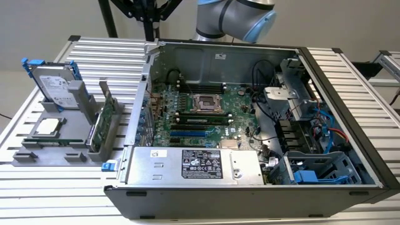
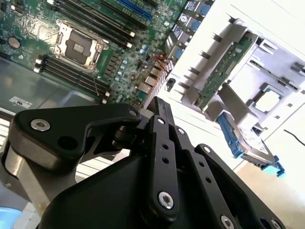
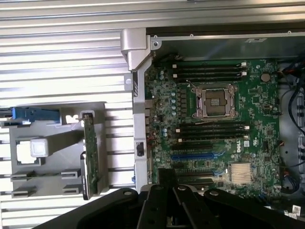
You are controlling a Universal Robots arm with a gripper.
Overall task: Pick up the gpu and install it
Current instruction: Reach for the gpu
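One card matters here: the gpu [image 1: 103, 119] stands on its long edge in a slot of the grey holder [image 1: 62, 140]. The holder sits on the bench [image 1: 56, 187], just beside the open computer case [image 1: 350, 108], on the exterior view's left. A hard drive [image 1: 55, 86] with blue rails stands in the same holder behind the gpu, and a processor chip [image 1: 48, 126] lies flat near it.

My tool [image 3: 167, 172] hangs above the mainboard [image 3: 214, 124] inside the case, well apart from the card. It looks pressed together and carries nothing.

I judge the card light and stiff, but fragile, since a thin board cracks or sheds parts if squeezed hard. From the first wrist view I see it edge-on, so its free upper edge is the place to pinch, across its thickness. I would stay off the cooler and the contact edge down in the slot. The metal bracket at one end is probably slick, and a hold there would let the card swing.
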